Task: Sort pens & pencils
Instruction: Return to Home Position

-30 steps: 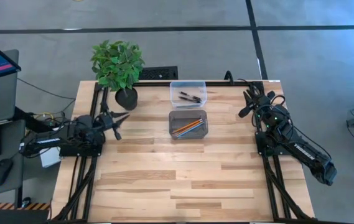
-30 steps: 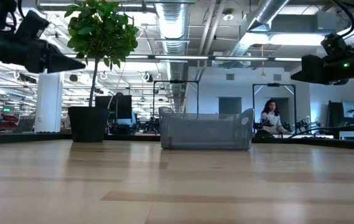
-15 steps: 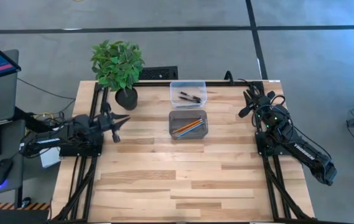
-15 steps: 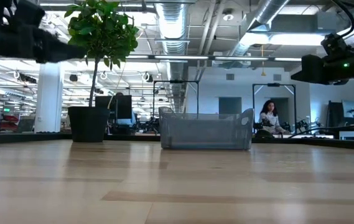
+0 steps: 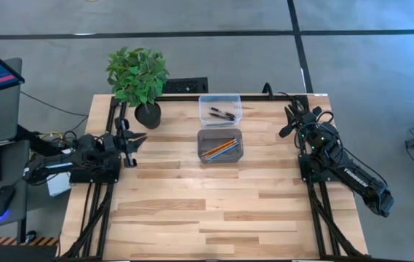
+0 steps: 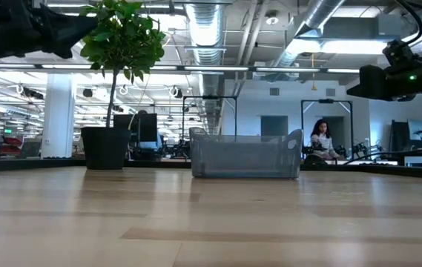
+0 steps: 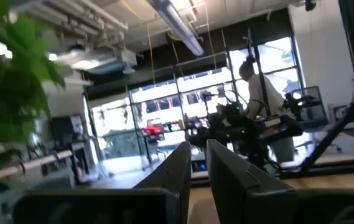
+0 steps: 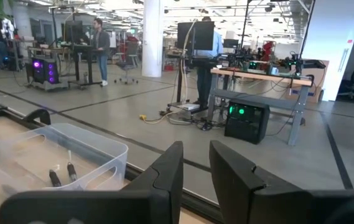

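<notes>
Black pens (image 5: 222, 113) lie on the floor of a clear bin (image 5: 220, 97) at the table's far middle; my right wrist view shows two of them (image 8: 61, 176). Orange pencils and a blue one (image 5: 219, 148) lie in the grey bin (image 5: 220, 132) just in front of it. My left gripper (image 5: 140, 138) hovers at the table's left edge, tipped upward, fingers (image 7: 183, 160) close together with nothing between them. My right gripper (image 5: 290, 116) hangs over the table's far right, level, pointing toward the bins, partly open and empty.
A potted plant (image 5: 140, 80) stands at the far left corner, just beyond my left gripper. The wooden tabletop (image 5: 214, 204) stretches bare from the bins to the near edge. People and desks show in the room behind.
My left gripper has tipped its fingers upward and risen a little, drawing slightly back toward the table's left edge. The bins and their contents have not moved.
</notes>
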You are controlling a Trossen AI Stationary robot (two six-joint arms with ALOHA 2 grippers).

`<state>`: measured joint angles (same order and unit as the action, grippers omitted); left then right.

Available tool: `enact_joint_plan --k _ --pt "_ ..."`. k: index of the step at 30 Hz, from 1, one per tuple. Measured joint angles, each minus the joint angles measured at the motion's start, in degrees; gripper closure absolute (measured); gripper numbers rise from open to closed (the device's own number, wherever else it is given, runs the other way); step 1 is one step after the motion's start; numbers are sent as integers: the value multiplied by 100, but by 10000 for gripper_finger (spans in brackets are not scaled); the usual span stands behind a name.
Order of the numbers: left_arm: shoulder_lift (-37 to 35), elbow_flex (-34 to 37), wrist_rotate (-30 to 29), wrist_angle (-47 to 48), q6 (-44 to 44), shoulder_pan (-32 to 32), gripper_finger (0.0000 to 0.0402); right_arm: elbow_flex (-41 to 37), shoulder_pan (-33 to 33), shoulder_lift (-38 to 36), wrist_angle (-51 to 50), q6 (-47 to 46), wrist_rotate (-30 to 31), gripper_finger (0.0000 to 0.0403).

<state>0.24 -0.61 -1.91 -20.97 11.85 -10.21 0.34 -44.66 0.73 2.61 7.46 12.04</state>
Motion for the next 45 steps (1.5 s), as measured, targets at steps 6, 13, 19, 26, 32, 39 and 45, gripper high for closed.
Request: enact_joint_plan --k 6,13,19,26,32,39,45 --pt "-6 3 30 -174 328 5 358 0 0 0 0 0 0 301" --pt "-3 8 -74 296 347 5 358 -2 0 0 0 0 -1 301" --pt "-1 10 -492 819 379 5 358 -2 0 0 0 0 -1 301" --pt "1 14 -1148 1242 458 5 358 -2 0 0 0 0 0 301" --pt "51 -3 -1187 1713 -18 5 358 -2 0 0 0 0 1 301" --pt "76 -16 -1187 1771 -56 5 358 -2 0 0 0 0 0 301" --pt "76 -23 -1188 1790 -57 5 358 -2 0 0 0 0 -1 301"
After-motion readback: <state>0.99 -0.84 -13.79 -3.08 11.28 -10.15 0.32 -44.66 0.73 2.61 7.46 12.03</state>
